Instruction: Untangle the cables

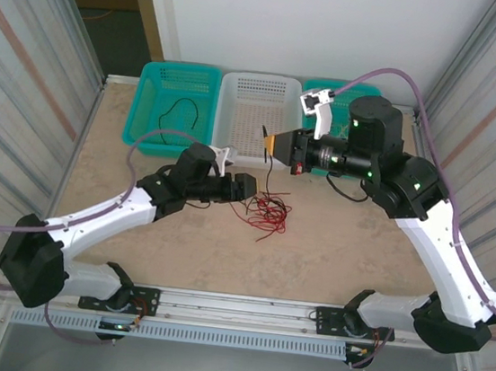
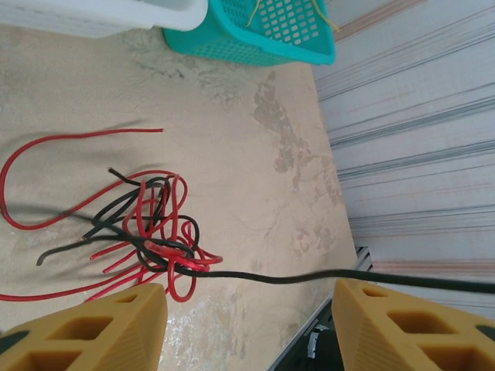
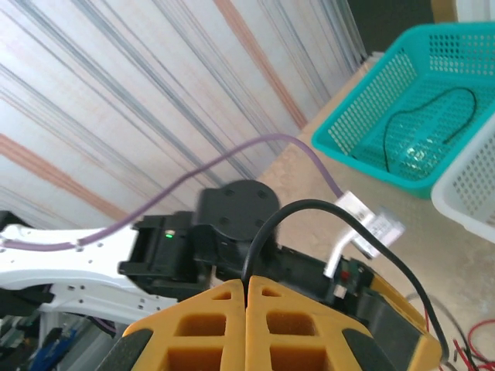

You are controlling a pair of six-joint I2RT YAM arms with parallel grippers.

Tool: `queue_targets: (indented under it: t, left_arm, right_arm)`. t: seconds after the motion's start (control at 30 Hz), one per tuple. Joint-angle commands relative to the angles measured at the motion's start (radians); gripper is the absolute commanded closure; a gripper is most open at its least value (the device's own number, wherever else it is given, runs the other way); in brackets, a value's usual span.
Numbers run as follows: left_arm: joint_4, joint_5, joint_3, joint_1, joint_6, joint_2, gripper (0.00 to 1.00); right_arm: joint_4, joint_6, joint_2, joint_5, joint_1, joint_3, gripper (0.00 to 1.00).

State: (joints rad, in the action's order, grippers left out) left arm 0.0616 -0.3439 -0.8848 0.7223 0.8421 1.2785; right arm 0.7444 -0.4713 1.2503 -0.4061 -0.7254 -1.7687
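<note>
- Your right gripper (image 3: 246,290) is pinching a black cable (image 2: 278,276) between closed yellow fingers; in the right wrist view the cable is arching up out of the seam and dropping toward the lower right.
- Your left gripper (image 2: 247,294) is standing open, its jaws wide apart along the bottom of the left wrist view. The black cable is crossing just above the fingertips, and you cannot tell whether it is touching them.
- The tangle of red and black cables (image 2: 162,249) is lying on the table (image 2: 255,154) at centre left of that view, with the black cable running out of it to the right edge.
- A second black cable (image 3: 385,143) is lying looped in the teal basket (image 3: 360,89) at upper right of the right wrist view.
</note>
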Motion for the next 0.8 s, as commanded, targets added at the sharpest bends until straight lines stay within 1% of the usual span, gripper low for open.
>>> queue_targets:
  t: [0.0,0.07,0.23,0.3,0.43,0.5,0.57,0.63,0.67,0.77]
  left_arm:
    - [0.011,0.050,0.015,0.003,0.001,0.032,0.46]
    - [-0.003,0.061,0.043,0.002,0.015,0.054,0.49]
    - [-0.065,0.039,0.109,0.002,0.062,0.105,0.52]
    - [-0.067,0.049,0.127,0.000,0.072,0.111,0.50]
    - [-0.064,0.052,0.149,-0.001,0.067,0.067,0.40]
    - [-0.017,0.066,0.124,-0.001,0.023,0.020,0.36]
    - [0.054,0.098,0.075,0.000,-0.055,-0.041,0.33]
    - [0.104,0.141,0.026,0.005,-0.148,-0.118,0.26]
    - [0.118,0.158,0.008,0.007,-0.191,-0.150,0.19]
    - [0.121,0.184,-0.047,0.017,-0.326,-0.229,0.14]
  right_arm:
    - [-0.077,-0.029,-0.047,-0.051,0.034,-0.018,1.00]
    - [-0.089,-0.038,-0.053,-0.082,0.070,-0.027,1.00]
    - [-0.124,-0.058,-0.064,-0.140,0.150,-0.037,1.00]
    - [-0.134,-0.061,-0.064,-0.157,0.180,-0.045,1.00]
    - [-0.157,-0.076,-0.062,-0.190,0.235,-0.059,1.00]
    - [-0.158,-0.080,-0.056,-0.205,0.248,-0.062,1.00]
    - [-0.158,-0.082,-0.052,-0.213,0.253,-0.057,1.00]
    - [-0.157,-0.084,-0.048,-0.222,0.253,-0.051,1.00]
    - [-0.160,-0.086,-0.048,-0.224,0.254,-0.046,1.00]
    - [-0.174,-0.097,-0.046,-0.242,0.254,-0.031,1.00]
